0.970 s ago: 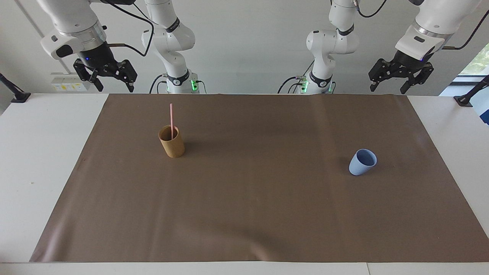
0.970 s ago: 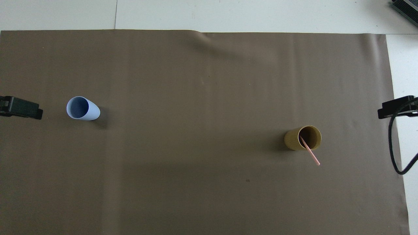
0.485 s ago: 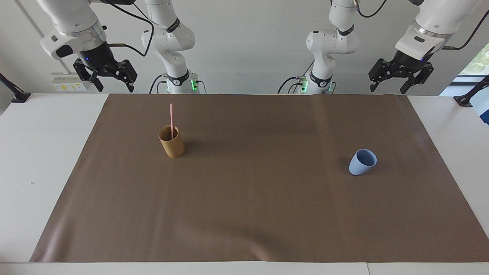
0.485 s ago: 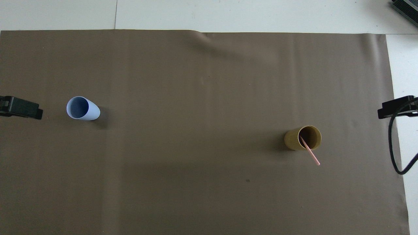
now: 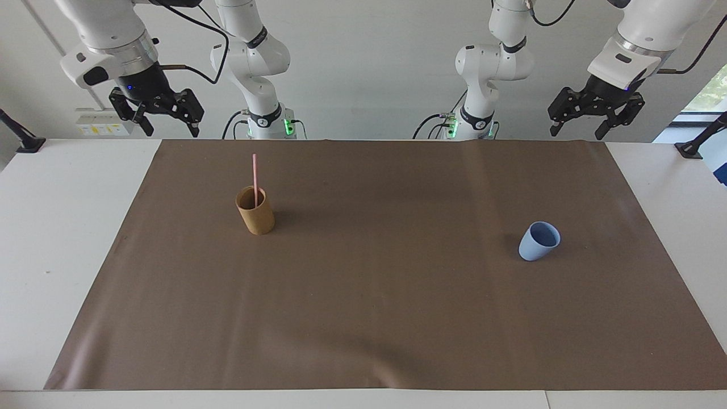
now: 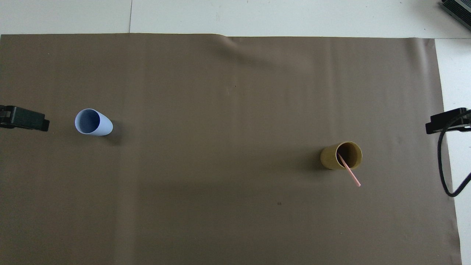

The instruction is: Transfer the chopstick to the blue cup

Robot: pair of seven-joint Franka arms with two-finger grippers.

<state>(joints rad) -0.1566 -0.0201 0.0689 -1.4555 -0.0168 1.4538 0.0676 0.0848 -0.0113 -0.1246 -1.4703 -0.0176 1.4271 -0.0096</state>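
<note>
The pink chopstick stands in a tan-brown cup toward the right arm's end of the brown mat, leaning toward the robots; its top end shows at the chopstick. The blue cup stands upright and empty toward the left arm's end, also seen as the blue cup. My right gripper hangs open in the air over the mat's right end, well away from the tan cup. My left gripper hangs open over the mat's left end. Neither holds anything.
A brown mat covers most of the white table. A black cable loops down at the right arm's end. Black clamp stands sit at the table's corners by the robots.
Both grippers have shifted only very slightly. The cups and the chopstick have not moved.
</note>
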